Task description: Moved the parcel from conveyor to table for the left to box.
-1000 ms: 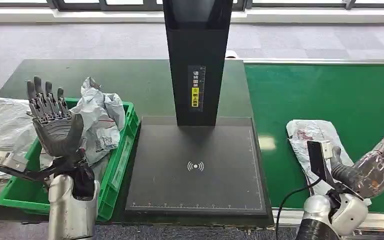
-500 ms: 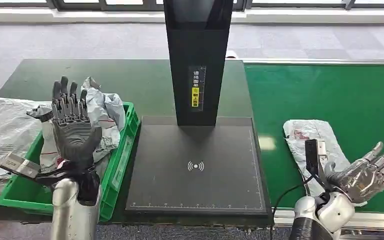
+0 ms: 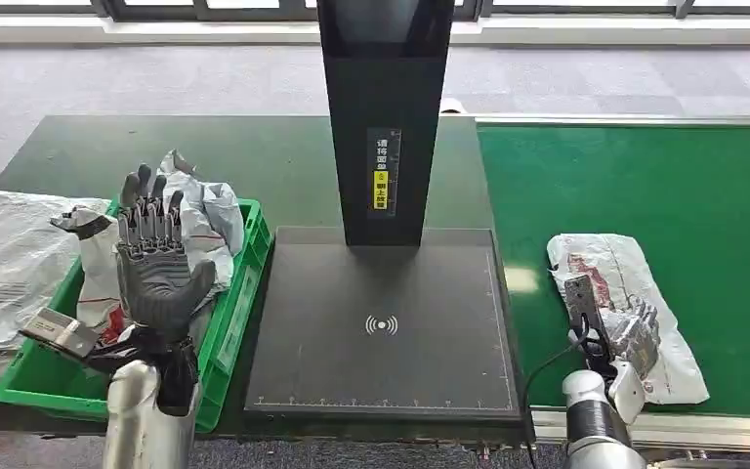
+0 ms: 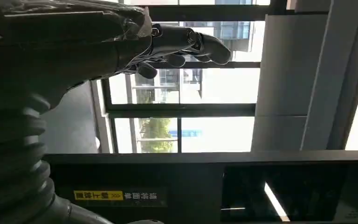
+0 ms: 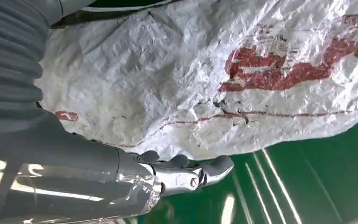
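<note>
The parcel (image 3: pixel 605 259) is a crumpled white bag with red print, lying on the green conveyor belt (image 3: pixel 645 176) near its front edge. My right hand (image 3: pixel 630 332) hovers palm-down over the parcel's near half, fingers stretched out and holding nothing. In the right wrist view the parcel (image 5: pixel 191 84) lies close under my right hand (image 5: pixel 135 175), whose fingertips (image 5: pixel 214 168) reach just past the bag's edge. My left hand (image 3: pixel 161 269) is raised upright over the green bin (image 3: pixel 244 293), fingers apart and empty. The left wrist view shows my left hand (image 4: pixel 98 42) against the windows.
The green bin holds crumpled grey and white parcels (image 3: pixel 200 220). A black scanning platform (image 3: pixel 381 381) with a tall black column (image 3: pixel 383 117) sits between bin and conveyor. A large white bag (image 3: pixel 5 254) lies left of the bin on the dark table.
My right hand has swung left from beside the parcel and turned palm-down over it. My left hand has shifted right over the bin, still raised and empty.
</note>
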Robot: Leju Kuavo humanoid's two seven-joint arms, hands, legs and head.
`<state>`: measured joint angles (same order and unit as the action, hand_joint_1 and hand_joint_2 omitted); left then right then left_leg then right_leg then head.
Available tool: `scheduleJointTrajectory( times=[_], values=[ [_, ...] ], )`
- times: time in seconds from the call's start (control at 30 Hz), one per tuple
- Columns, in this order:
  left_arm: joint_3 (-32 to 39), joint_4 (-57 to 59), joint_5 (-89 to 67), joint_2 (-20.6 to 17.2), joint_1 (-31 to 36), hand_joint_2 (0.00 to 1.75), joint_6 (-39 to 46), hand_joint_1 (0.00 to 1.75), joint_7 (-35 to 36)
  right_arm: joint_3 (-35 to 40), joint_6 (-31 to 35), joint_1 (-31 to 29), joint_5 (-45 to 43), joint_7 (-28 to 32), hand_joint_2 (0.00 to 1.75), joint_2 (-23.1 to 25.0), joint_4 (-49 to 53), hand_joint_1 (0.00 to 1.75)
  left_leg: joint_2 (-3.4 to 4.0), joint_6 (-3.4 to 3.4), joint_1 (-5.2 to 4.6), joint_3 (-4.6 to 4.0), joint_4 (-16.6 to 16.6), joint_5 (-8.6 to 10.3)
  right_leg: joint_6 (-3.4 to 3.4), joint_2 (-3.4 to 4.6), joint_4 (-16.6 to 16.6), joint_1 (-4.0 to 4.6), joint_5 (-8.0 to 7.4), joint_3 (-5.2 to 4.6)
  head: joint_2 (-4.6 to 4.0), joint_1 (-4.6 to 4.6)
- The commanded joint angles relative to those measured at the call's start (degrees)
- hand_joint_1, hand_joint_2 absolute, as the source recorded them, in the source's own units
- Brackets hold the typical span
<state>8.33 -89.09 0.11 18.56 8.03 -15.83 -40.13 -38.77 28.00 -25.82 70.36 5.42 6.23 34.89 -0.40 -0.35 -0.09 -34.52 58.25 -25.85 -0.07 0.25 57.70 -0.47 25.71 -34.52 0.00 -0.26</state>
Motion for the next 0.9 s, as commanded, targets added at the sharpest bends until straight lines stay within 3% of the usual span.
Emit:
scheduleJointTrajectory(
  times=[0.03, 0.4, 0.57, 0.6, 0.9],
  values=[
    [-1.8, 2.7, -2.4, 1.4, -3.9, 1.75, 3.3, 0.00, 0.1, 1.8, -0.6, -3.4, 1.5, -3.5, 1.75, -1.8, -6.9, 0.00, 0.13, 0.00, -0.04, 0.30, -0.2, -0.05, 0.04, 0.08, -0.2, -0.03, 0.01, 0.27, 0.00, 0.00],
    [-1.3, 3.2, -3.5, 1.4, -4.5, 1.75, 4.5, 0.00, 0.1, 2.1, -2.0, -3.4, 1.8, -4.0, 1.75, -2.3, -7.6, 0.00, 0.19, -0.01, -0.04, 0.28, -0.2, -0.07, 0.03, 0.14, -0.2, -0.04, 0.02, 0.25, 0.00, 0.00],
    [-0.8, 5.3, -3.9, 1.4, -3.1, 1.75, 4.1, 0.00, 0.1, 2.9, -6.6, -2.8, 3.8, -7.6, 1.75, -3.7, -10.3, 0.02, 0.12, -0.01, -0.05, 0.35, -0.2, -0.05, 0.03, 0.06, -0.2, -0.05, 0.02, 0.33, -0.02, 0.00],
    [-0.8, 5.6, -4.1, 1.4, -2.9, 1.75, 4.3, 0.00, 0.1, 3.0, -6.4, -2.6, 4.2, -8.4, 1.75, -3.8, -10.5, 1.75, 0.04, 0.00, -0.04, 0.22, -0.1, -0.03, 0.03, -0.01, -0.1, -0.04, 0.03, 0.22, 0.00, 0.00],
    [-0.7, 6.2, -3.8, 1.4, -2.3, 1.75, 3.7, 0.00, 0.1, 3.0, -6.7, -2.2, 4.6, -8.5, 1.75, -4.1, -10.8, 1.75, 0.08, -0.01, -0.02, 0.29, -0.2, -0.04, 0.03, 0.02, -0.2, -0.02, 0.02, 0.27, 0.00, 0.00]
  ],
)
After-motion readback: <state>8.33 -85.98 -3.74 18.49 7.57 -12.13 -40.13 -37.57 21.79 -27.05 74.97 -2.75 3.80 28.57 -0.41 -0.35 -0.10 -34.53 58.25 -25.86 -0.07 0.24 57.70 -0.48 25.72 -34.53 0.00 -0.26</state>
